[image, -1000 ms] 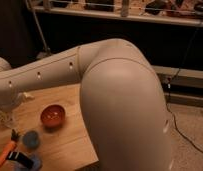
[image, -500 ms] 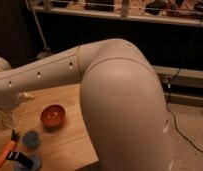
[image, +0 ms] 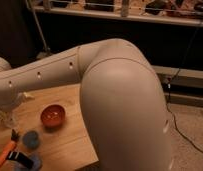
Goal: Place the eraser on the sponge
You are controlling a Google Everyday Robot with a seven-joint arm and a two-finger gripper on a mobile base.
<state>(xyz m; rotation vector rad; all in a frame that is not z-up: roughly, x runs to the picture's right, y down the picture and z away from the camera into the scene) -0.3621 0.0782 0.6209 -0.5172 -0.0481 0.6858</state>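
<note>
My arm (image: 115,95) fills the middle of the camera view and reaches left over a wooden table (image: 70,145). The gripper (image: 6,119) hangs at the far left edge, just above the tabletop and left of a red bowl (image: 52,116). A round blue pad (image: 31,139), possibly the sponge, lies in front of the gripper. At the bottom left corner a small black block (image: 20,159), possibly the eraser, rests against another blue thing (image: 33,163) that the frame edge cuts off. Nothing shows in the gripper.
An orange toy carrot lies at the table's left front. The table's right edge (image: 90,150) drops to the floor beside my arm. A dark shelf unit (image: 120,15) and a cable (image: 180,130) stand behind.
</note>
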